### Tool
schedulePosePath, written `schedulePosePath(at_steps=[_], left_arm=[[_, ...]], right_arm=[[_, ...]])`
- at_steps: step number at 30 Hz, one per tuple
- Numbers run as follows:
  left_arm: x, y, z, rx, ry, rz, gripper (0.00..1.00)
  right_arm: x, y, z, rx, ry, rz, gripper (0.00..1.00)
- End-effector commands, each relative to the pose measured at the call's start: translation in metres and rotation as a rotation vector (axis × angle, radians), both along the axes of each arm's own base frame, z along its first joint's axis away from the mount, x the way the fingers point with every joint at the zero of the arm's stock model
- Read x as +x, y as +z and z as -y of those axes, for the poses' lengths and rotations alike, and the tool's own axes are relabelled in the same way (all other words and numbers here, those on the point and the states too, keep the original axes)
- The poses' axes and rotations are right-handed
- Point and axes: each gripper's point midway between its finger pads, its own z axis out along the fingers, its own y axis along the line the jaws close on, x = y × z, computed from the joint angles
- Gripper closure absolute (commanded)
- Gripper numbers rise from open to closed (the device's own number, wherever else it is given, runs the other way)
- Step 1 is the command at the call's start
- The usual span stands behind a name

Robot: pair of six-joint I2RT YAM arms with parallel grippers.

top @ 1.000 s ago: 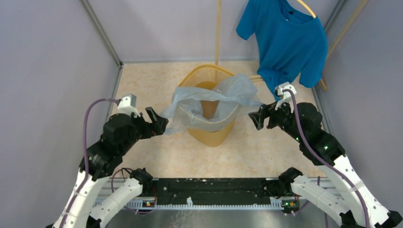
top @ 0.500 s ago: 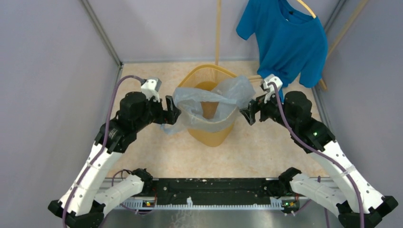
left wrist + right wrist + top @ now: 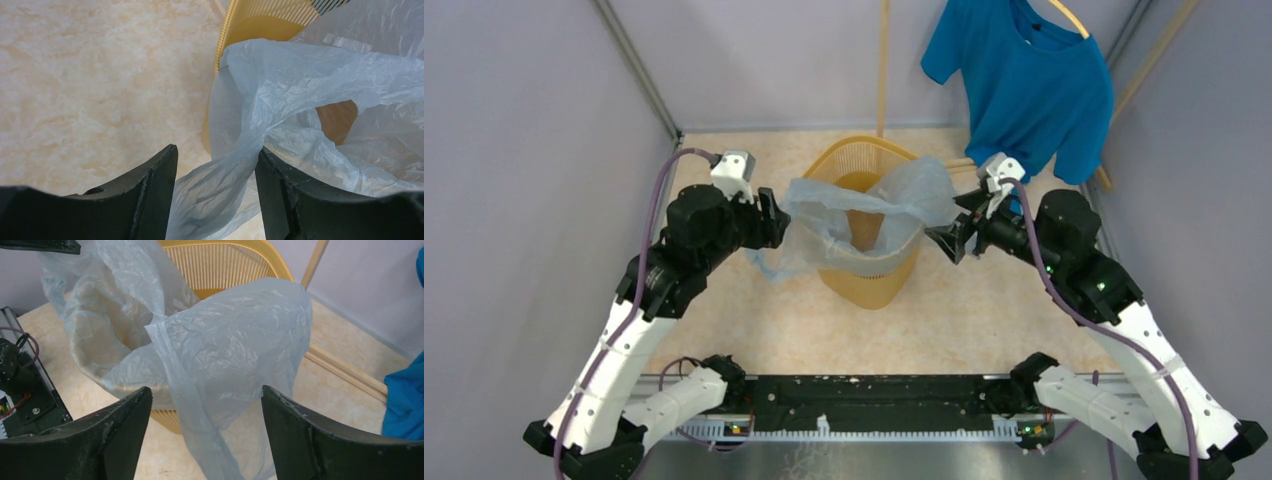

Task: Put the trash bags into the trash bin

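Observation:
The yellow-orange trash bin [image 3: 869, 285] stands mid-floor. A pale blue trash bag [image 3: 864, 200] is draped over its rim, with loose film hanging down both sides. My left gripper [image 3: 776, 220] is at the bag's left edge. In the left wrist view its jaws [image 3: 216, 150] stand partly apart around a twisted strand of the bag [image 3: 300, 85], which touches the right finger only; the bin [image 3: 260, 20] is behind. My right gripper [image 3: 944, 240] is at the bag's right edge, with its jaws [image 3: 206, 389] wide open and the bag's hanging film [image 3: 235, 330] between them, in front of the bin [image 3: 220, 265].
A bright blue T-shirt [image 3: 1024, 80] hangs on a wooden hanger at the back right, close behind my right wrist. A wooden pole [image 3: 883, 60] rises behind the bin. Grey walls close in left, right and back. A black rail [image 3: 864, 400] runs along the near edge.
My left arm has swung in and forward to the bag's left edge, and its jaws have narrowed around the film. My right gripper has moved in to the bag's right edge.

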Motion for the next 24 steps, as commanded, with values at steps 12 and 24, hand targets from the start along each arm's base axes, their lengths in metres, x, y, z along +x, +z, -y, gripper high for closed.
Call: schedulePosePath(at_steps=[12,24], left_arm=[[0.027,0.022,-0.002,-0.004,0.079,0.063,0.43],[0.048,0.019,0.001,0.026,0.115,0.047,0.57]], right_arm=[[0.064,0.041,0.008,0.189,-0.292,0.019,0.84],[0.119,0.023,-0.03,0.032,-0.303,-0.219,1.0]])
